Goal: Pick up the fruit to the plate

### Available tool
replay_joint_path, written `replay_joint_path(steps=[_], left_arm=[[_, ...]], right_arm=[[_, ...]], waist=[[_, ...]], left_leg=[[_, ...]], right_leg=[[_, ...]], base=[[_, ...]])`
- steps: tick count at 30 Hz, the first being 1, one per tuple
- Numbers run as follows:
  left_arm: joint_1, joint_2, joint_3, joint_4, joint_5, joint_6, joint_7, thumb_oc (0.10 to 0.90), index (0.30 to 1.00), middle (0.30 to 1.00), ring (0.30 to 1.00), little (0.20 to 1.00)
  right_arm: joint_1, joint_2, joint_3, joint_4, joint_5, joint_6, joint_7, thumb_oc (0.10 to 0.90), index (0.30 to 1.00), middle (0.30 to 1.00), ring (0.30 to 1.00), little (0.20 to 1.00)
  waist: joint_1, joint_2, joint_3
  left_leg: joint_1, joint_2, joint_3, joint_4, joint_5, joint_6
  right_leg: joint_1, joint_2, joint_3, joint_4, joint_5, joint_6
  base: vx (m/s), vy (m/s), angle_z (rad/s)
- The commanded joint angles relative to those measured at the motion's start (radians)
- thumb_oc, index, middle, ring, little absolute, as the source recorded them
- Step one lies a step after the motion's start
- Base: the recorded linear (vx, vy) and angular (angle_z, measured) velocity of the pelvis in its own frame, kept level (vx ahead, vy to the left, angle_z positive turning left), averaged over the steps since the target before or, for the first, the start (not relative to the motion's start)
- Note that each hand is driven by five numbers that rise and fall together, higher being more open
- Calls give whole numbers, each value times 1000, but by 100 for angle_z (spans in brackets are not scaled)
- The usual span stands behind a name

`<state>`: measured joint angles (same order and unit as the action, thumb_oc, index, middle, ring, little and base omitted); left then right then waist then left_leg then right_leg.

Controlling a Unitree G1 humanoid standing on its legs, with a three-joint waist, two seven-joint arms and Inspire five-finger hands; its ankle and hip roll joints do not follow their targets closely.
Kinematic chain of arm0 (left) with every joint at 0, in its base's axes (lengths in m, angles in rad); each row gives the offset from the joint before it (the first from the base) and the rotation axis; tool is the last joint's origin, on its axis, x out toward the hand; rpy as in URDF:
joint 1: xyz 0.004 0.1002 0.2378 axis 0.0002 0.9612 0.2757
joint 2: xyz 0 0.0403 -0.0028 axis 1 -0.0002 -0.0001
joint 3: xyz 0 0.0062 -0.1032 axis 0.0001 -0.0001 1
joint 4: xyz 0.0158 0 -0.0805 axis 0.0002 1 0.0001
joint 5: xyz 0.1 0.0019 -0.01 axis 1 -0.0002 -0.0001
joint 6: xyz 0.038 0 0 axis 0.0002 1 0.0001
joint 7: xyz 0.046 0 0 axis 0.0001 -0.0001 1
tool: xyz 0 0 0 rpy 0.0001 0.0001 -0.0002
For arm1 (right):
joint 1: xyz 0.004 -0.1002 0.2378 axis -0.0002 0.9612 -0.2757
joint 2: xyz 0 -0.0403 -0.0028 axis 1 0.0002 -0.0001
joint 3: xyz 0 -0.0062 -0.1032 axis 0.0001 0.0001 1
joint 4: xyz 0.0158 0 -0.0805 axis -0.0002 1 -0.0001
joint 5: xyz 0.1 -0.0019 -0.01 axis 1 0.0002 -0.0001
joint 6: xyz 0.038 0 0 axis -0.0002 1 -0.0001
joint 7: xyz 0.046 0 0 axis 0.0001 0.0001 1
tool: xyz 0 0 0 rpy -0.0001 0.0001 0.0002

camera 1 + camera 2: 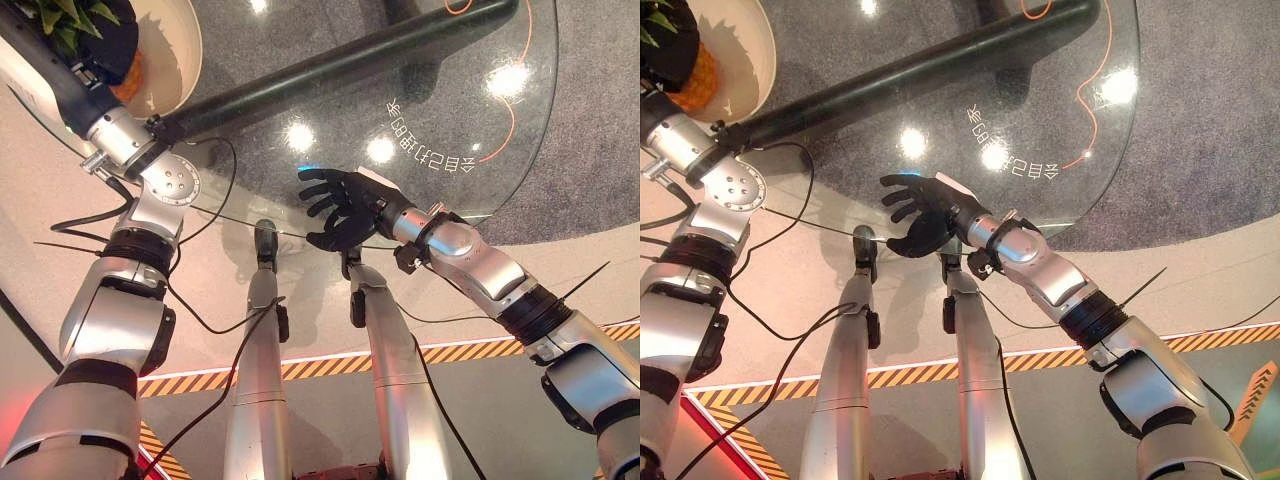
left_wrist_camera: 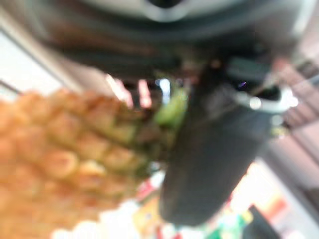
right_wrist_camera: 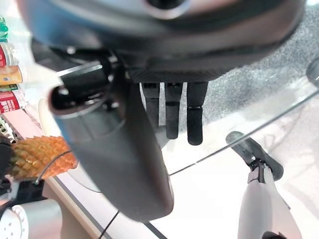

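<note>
An orange pineapple (image 1: 126,78) with green leaves (image 1: 62,14) hangs over a white plate (image 1: 182,48) at the far left of the round glass table (image 1: 440,110). My left hand (image 1: 100,45) is curled round it; in the left wrist view the pineapple (image 2: 55,164) lies against the thumb (image 2: 209,164). My right hand (image 1: 345,210) hovers open with spread fingers above the table's near edge, holding nothing. The right wrist view shows its straight fingers (image 3: 172,112), with the pineapple (image 3: 40,157) and the plate (image 3: 44,115) beyond them.
A thick dark bar (image 1: 350,60) runs slantwise under the glass from the plate toward the far right. White lettering (image 1: 430,150) and an orange line (image 1: 505,125) mark the tabletop. Yellow-black hazard tape (image 1: 300,368) crosses the floor below.
</note>
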<state>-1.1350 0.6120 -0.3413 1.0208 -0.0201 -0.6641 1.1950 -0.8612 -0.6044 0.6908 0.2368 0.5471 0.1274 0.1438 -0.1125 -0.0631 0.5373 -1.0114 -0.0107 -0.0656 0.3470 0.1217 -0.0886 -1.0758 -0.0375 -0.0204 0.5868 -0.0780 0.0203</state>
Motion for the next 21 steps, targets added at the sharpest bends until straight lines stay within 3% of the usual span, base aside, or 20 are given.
replay_joint_path(steps=[1, 15, 21], left_arm=[[38, 13, 58, -84, -23, -92, -22, 800, 900, 900, 900, 900], [239, -26, 121, -190, -168, -123, -230, 800, 900, 900, 900, 900], [346, -45, 146, -257, -270, -124, -367, 800, 900, 900, 900, 900]], right_arm=[[115, 21, 10, -38, -53, -2, -10, 800, 900, 900, 900, 900], [209, 3, -35, -101, -91, -24, -2, 800, 900, 900, 900, 900], [263, -8, -60, -141, -116, -25, 2, 800, 900, 900, 900, 900]], waist=[[21, 10, -17], [38, 20, -17], [45, 31, -17]], left_leg=[[43, -103, 107, 105, -143, 40], [91, -106, 97, 68, -135, 45], [109, -109, 95, 54, -132, 50]], right_leg=[[50, 51, 33, -210, 159, 55], [97, 48, 26, -230, 142, 52], [112, 52, 22, -231, 132, 49]], base=[[0, 0, 0], [-7, -26, 0], [-2, -6, 0]])
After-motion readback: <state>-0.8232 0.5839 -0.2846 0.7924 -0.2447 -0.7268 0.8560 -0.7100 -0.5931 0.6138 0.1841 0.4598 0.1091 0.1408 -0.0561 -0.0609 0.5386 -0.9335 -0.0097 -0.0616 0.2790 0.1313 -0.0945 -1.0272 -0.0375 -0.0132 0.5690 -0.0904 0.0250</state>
